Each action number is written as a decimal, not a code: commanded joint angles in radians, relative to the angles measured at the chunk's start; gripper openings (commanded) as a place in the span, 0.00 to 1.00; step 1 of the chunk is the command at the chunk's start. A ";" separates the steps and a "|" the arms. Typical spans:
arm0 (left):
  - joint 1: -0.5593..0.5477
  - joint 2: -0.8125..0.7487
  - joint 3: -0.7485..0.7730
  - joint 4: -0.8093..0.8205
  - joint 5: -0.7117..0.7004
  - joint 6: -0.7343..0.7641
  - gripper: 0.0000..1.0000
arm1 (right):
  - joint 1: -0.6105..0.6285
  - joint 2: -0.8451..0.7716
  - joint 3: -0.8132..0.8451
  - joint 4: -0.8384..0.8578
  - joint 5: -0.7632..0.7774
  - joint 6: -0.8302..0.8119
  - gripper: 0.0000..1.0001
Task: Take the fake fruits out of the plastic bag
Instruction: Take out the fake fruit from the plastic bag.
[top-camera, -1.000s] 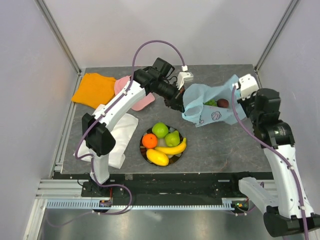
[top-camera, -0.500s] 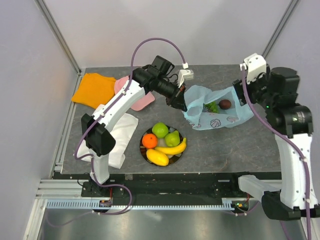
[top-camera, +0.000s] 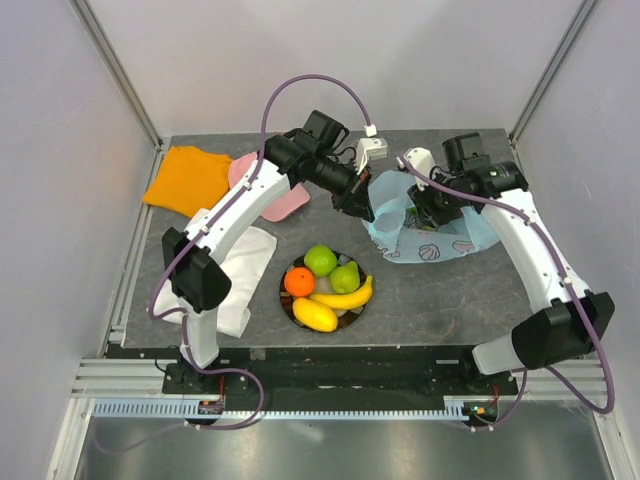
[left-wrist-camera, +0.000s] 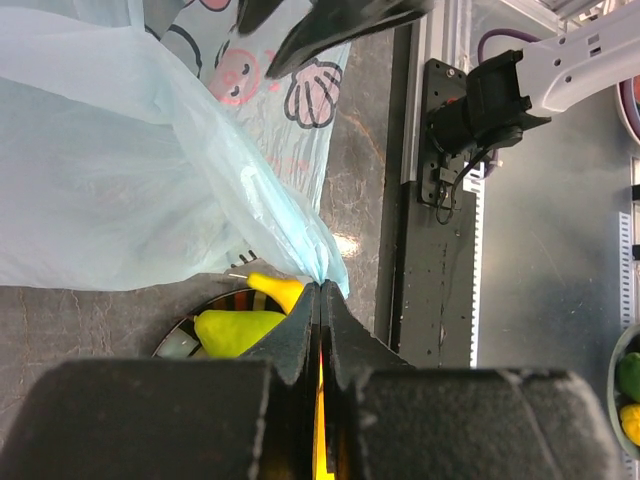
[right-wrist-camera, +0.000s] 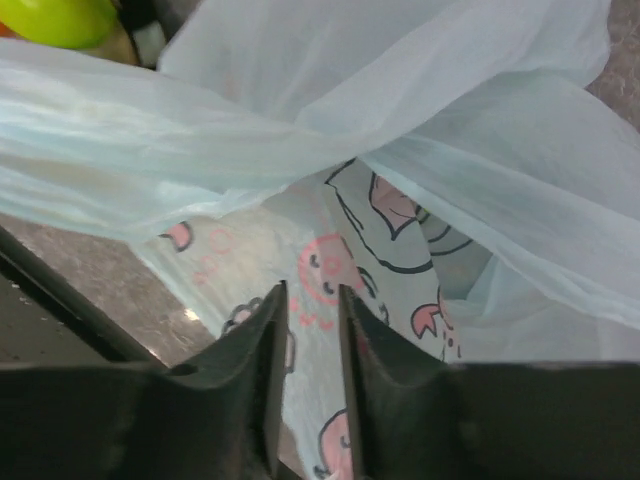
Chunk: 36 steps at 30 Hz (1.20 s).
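Top external: plastic bag (top-camera: 450, 245) lengthwise left-right.

Left claw (left-wrist-camera: 321, 290) pinched tight — right claw (right-wrist-camera: 312, 296) narrowly parted, seemingly empty

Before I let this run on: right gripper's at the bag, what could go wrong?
1. Right gripper faces only folds of the bag; no fruit shows in its path, so closing may pinch film instead.
2. Left gripper is shut on just a thin edge of the bag; a tug from the right could slip or tear it.
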 joint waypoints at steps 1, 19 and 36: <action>-0.005 -0.050 -0.003 0.021 -0.026 -0.020 0.02 | 0.009 0.036 -0.006 0.063 0.107 -0.031 0.28; 0.004 -0.083 -0.008 0.034 -0.026 -0.044 0.02 | 0.004 0.041 -0.369 0.442 0.567 -0.228 0.19; 0.004 -0.049 -0.012 0.038 0.109 -0.046 0.02 | -0.112 0.354 -0.279 0.706 0.670 -0.021 0.76</action>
